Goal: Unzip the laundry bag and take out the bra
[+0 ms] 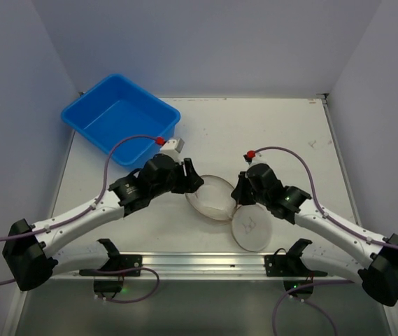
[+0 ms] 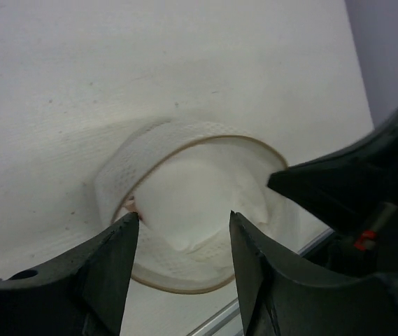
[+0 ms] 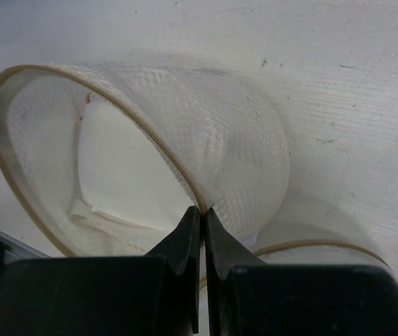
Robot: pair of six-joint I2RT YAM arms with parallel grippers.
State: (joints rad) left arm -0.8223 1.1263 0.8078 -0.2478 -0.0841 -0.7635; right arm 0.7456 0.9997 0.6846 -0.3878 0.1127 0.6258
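Centrally on the white table (image 1: 282, 133), the cream-white mesh drum-shaped laundry bag (image 1: 211, 198) stands unzipped with its mouth facing up. The right gripper (image 3: 202, 213) has its jaws pinched closed on the bag's tan rim; the left gripper (image 2: 182, 218) has its jaws apart, just before the bag's mouth.

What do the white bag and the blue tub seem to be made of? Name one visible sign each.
The bag: soft white mesh fabric, probably synthetic, matte; its open weave shows on the wall, with tan tape edging the rim. The tub: likely moulded plastic, smooth and slightly glossy; even blue colour, rounded corners.
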